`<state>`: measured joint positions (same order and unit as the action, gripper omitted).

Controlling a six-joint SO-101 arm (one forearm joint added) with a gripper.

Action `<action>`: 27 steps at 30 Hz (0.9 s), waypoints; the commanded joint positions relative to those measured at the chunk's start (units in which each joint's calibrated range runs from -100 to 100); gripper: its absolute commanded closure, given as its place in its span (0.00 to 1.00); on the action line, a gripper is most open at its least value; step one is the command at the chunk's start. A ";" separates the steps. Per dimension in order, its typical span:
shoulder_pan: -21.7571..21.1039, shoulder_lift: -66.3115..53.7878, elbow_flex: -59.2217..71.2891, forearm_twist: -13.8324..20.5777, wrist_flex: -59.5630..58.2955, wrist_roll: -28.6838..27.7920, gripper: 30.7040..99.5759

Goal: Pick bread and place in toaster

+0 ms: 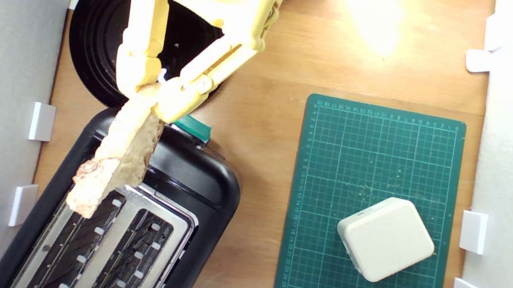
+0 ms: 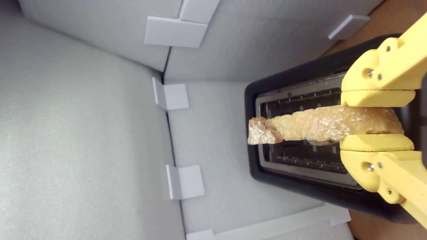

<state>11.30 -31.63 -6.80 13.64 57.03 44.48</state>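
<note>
Gripper (image 1: 157, 93) pinched bread slice (image 1: 118, 153) by one end, above toaster (image 1: 189, 179) slots; looked light, stiff, crumbly.

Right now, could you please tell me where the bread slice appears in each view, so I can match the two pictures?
Exterior view: the bread slice runs diagonally at the exterior view's left, one end pinched in the yellow claw, the other over the toaster.
Wrist view: the slice lies mid-frame between the claw's fingers, over the slots.
Shared landmark: the toaster's silver top plate.
</note>
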 commanded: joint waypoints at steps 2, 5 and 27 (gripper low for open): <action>0.54 0.09 -3.78 1.50 0.22 2.11 0.75; 0.62 0.43 -3.78 1.32 0.22 3.99 0.75; 3.12 6.25 -5.32 -1.67 -1.49 7.29 0.75</action>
<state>13.41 -25.16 -7.07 13.90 57.03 51.36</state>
